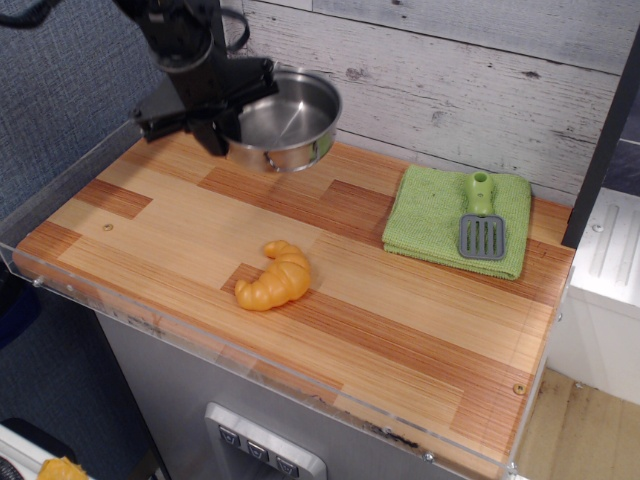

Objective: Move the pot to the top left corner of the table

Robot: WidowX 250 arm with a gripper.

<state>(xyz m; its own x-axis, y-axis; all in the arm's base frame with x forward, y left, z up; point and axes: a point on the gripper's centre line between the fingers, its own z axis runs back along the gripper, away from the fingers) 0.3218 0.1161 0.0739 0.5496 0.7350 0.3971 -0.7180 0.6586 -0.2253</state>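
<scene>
Steel is gleaming at the far left of the desk (180, 215), where the pot (287, 120) is sitting low over the planks close to the whitewashed board wall (480, 90). I cannot tell whether its base is touching the wood or hanging just above it. The black gripper (222, 100) is reaching in from the upper left and clamping on the pot's left rim, with its dark body covering that side of the pot. The pot is looking empty, its inside reflecting the light, and it is tilting a little toward the near side.

A yellow croissant (273, 277) is lying near the middle of the desk, well apart from the pot and nearer to me. Over on the right, a green cloth (425, 225) is lying flat against the far edge, and a spatula (481, 222) with a green handle and a grey slotted blade is resting on top of it, handle pointing toward the wall. The clear rim (200, 335) is running along the near edge of the desk, and the grey base (190, 390) is showing beneath it. A blue-grey textured panel (70, 70) is standing to the left of the desk, behind the arm.
</scene>
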